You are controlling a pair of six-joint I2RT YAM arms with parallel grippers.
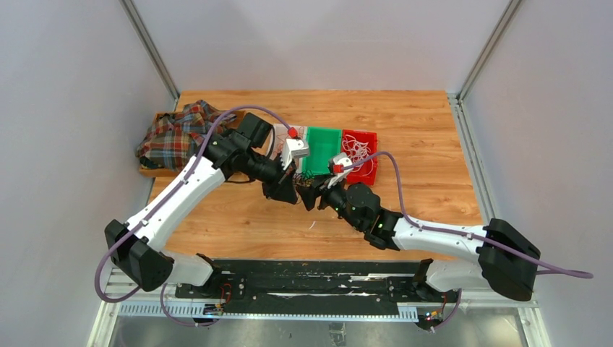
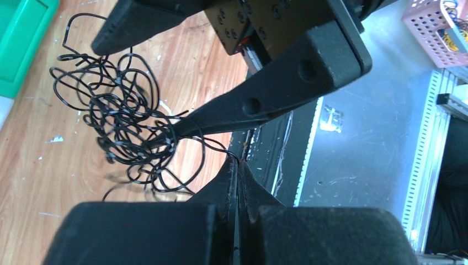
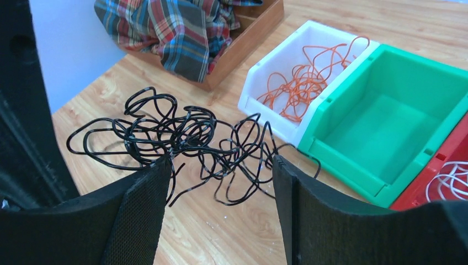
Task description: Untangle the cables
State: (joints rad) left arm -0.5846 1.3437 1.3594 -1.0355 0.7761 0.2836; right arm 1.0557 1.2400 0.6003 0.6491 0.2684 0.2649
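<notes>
A tangle of black cable hangs in the air above the wooden table in front of the bins; it also shows in the left wrist view as the black tangle. My left gripper is shut, pinching a strand that runs out of the tangle. My right gripper stands open astride the tangle's near edge, its left fingertip touching the loops. An orange cable sits in the white bin. A white cable lies in the red bin. From above, both grippers, left and right, meet mid-table.
A green bin stands between the white and red bins. A plaid cloth fills a wooden box at the back left. The arms' base rail runs along the near edge.
</notes>
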